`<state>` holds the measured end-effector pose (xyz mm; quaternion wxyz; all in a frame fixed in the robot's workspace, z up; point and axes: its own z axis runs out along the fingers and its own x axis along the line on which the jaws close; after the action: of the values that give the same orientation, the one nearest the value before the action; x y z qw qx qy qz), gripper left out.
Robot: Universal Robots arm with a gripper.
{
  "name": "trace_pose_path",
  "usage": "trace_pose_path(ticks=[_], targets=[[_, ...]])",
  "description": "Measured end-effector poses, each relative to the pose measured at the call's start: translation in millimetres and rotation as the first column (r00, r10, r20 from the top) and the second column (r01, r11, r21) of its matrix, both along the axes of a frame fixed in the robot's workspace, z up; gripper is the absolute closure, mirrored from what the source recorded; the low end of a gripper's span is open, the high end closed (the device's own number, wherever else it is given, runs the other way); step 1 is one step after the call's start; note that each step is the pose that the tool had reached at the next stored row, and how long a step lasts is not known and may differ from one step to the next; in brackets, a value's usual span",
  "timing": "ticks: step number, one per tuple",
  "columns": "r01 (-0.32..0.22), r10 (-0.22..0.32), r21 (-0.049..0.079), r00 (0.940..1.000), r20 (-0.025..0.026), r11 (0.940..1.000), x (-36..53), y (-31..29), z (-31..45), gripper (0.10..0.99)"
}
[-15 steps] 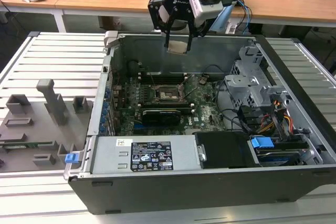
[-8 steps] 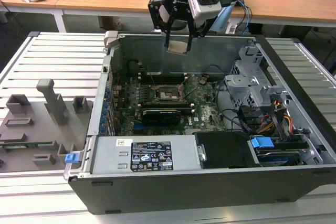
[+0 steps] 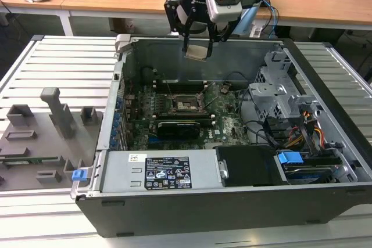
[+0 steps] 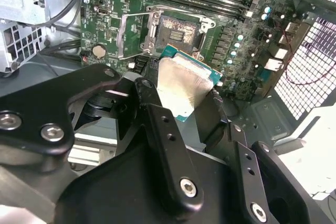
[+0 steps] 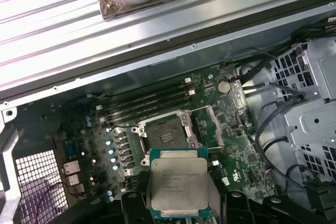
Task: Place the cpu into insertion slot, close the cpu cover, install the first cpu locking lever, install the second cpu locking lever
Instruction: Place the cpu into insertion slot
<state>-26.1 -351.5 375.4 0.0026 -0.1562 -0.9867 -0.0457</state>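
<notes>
The gripper [image 3: 197, 46] is mostly open around the cpu [image 5: 178, 182], its black fingers [image 4: 157, 108] pressing two opposite edges of the chip. The chip is rectangular, with one side somewhat longer. It lies roughly level, silver face turned up toward both wrist views and green rim showing around it. Several lines of small print run across that face.

In the exterior view the chip hangs high over the open computer case [image 3: 325, 74], near its far wall and well above the green motherboard [image 3: 226, 123]. The insertion slot [image 5: 167, 132] lies bare, dark centre exposed. The cpu cover [image 4: 137, 35] stands swung open beside it. A white-printed label [image 3: 167, 172] sits on the power supply at the case's near side.
</notes>
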Motion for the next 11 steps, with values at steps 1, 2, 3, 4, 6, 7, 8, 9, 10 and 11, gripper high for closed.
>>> trace_pose_path(ticks=[1, 2, 3, 4, 6, 7, 8, 9, 10, 11], targets=[[0.003, -0.003, 0.000, 1.0000, 0.0000, 1.0000, 0.0, 0.0, 0.0, 0.565], [0.007, -0.007, 0.000, 1.0000, 0.0000, 1.0000, 0.0, 0.0, 0.0, 0.565], [0.011, -0.011, 0.000, 0.9999, 0.0000, 0.9999, 0.0, 0.0, 0.0, 0.565], [0.013, -0.013, 0.000, 0.9999, 0.0000, 0.9999, 0.0, 0.0, 0.0, 0.565], [0.020, -0.020, 0.000, 0.9998, 0.0000, 0.9998, 0.0, 0.0, 0.0, 0.565], [0.025, -0.025, 0.000, 0.9997, 0.0000, 0.9997, -0.2, 0.0, 0.0, 0.565], [0.029, -0.029, 0.000, 0.9996, 0.0000, 0.9996, -0.2, 0.0, 0.0, 0.565], [0.034, -0.034, 0.000, 0.9994, -0.0001, 0.9994, -0.3, 0.0, 0.0, 0.565], [0.038, -0.038, 0.000, 0.9993, 0.0000, 0.9993, -0.3, 0.0, 0.0, 0.565], [0.046, -0.046, 0.000, 0.9990, 0.0000, 0.9990, -0.4, 0.0, 0.0, 0.565]])
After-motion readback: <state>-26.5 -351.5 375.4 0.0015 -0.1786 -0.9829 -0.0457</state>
